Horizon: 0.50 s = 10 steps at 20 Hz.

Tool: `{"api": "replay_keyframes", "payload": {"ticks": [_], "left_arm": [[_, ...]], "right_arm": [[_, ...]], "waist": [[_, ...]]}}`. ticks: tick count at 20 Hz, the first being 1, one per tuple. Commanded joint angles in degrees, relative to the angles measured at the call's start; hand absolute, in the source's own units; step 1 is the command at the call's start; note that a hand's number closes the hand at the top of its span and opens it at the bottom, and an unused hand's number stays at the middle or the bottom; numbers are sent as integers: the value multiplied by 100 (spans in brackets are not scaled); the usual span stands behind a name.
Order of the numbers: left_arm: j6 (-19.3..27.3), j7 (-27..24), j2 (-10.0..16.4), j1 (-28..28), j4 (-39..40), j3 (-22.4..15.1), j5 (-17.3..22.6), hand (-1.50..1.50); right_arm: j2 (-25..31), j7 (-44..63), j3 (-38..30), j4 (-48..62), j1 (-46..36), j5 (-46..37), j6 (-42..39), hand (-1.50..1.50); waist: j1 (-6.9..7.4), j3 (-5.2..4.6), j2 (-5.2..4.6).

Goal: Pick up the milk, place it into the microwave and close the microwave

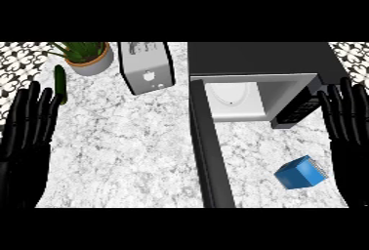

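First, your item of interest: one milk carton (297, 174), blue with a pale end face, lying tilted on the counter (130, 156), untouched, just right of the microwave door (210, 156) and in front of the microwave (288, 63). That door stands swung wide toward you, so the white cavity (231, 100) is ready to take the carton; closing comes last. Your right hand (347, 122) rests at the right edge, fingers straight and apart, holding nothing. It is nearest the carton, so it is the likely one to fetch it. Your left hand (25, 129) rests at the left edge, likewise flat and empty. Further off: grey box (148, 66) bearing a small white apple-shaped emblem, its other marks unreadable; potted plant (88, 57); green vegetable (61, 84). Carton lettering: none you can read; control panel (297, 110) likewise.
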<state>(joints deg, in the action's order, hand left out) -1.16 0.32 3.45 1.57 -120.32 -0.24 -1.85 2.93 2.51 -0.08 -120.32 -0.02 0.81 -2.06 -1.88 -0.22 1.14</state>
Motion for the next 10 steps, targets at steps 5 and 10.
{"api": "replay_keyframes", "payload": {"ticks": [5, 10], "left_arm": [[290, 280, -197, 459, -618, -470, -638, -150], [418, 729, -339, 1351, -1431, -816, 537, -150]], "right_arm": [[1237, -5, -1207, -792, 590, 1930, -1587, -150], [1417, 40, -1226, -1241, 1581, 3079, -2407, -150]], "waist": [[131, 32, -81], [154, 27, -58]]}}
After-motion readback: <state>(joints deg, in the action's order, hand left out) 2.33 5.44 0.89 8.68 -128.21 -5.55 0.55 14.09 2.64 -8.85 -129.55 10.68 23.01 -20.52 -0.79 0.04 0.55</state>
